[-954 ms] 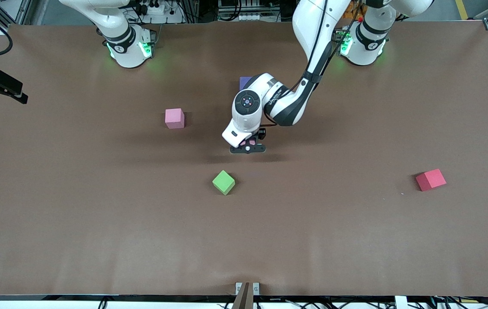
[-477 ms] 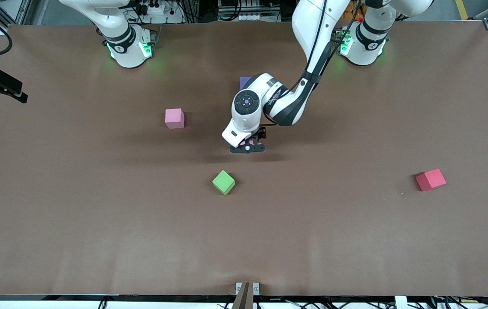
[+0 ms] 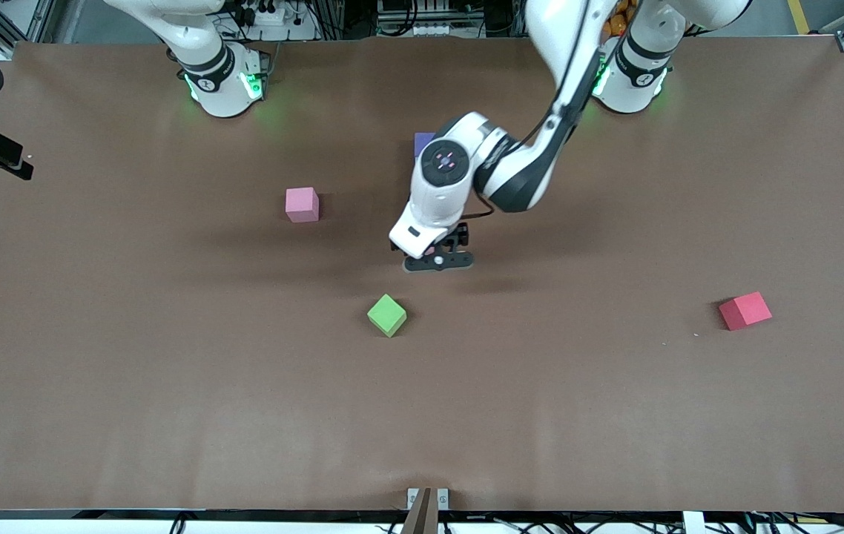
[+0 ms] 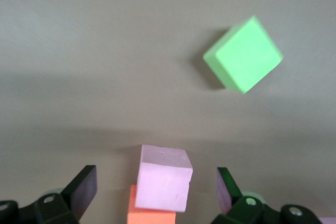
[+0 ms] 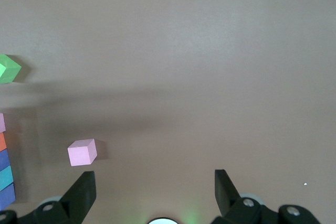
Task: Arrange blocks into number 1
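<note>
The green block serves as the reference landmark; it lies on the brown table near the middle, rotated so one corner points toward the front camera.

Order: from the right arm's end of the table to the left arm's end.

1. Right gripper: hangs over bare table surface. Fingers are spread wide apart and hold nothing. The right arm waits; its base and gripper appear in the front view.

2. Loose pink block: rests flat on the table, farther from the front camera than the green block and toward the right arm's end from it, well apart. It also appears in the right wrist view.

3. Block row: in the right wrist view, a line of touching blocks shows at the picture's edge, partly cut off. In order it reads pink, orange, purple, sky-blue, purple. In the front view only the purple end block is visible; the left arm covers the rest.

4. Left gripper: hangs well above the row's pink end block. Fingers stand apart on either side of that block without touching it. The pink end block touches the orange block, and it is the row member nearest the green block.

5. Red block: lies about level with the green block, well apart from it, toward the left arm's end.
</note>
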`<action>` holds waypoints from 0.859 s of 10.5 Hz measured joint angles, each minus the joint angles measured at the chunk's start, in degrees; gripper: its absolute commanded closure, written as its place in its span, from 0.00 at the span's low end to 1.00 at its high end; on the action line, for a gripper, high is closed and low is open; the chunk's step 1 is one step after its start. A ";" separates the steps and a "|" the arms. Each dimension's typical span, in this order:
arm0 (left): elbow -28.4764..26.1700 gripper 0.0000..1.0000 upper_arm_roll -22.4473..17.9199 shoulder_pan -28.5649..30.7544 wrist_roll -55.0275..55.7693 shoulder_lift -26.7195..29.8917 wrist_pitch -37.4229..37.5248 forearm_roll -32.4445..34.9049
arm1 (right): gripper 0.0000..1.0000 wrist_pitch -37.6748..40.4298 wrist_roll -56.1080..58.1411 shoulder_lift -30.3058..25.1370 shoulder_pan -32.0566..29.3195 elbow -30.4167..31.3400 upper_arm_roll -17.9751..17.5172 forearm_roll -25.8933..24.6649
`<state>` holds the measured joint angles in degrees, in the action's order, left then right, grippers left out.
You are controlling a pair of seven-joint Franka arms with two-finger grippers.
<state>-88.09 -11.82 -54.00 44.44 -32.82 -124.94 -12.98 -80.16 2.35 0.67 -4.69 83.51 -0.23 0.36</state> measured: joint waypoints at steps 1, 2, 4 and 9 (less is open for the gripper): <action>0.00 0.00 -1.11 0.57 -0.63 2.85 1.98 1.41 | 0.00 0.02 0.00 0.08 0.00 0.01 -0.12 0.00; 0.01 0.00 -1.33 2.00 -1.68 5.36 4.11 4.14 | 0.00 0.05 0.00 0.11 0.00 0.03 -0.20 0.00; 0.01 0.00 -1.34 6.31 -7.52 10.03 9.03 6.65 | 0.00 0.08 0.00 0.15 -0.02 0.05 -0.27 0.00; -0.03 0.00 -1.36 17.51 -23.38 20.88 21.92 8.56 | 0.00 0.13 0.01 0.16 -0.05 0.09 -0.42 0.00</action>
<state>-88.12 -13.18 -36.48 21.06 -11.93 -103.02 -4.42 -80.03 2.35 0.84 -4.75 83.59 -0.65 0.36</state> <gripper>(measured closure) 0.000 0.000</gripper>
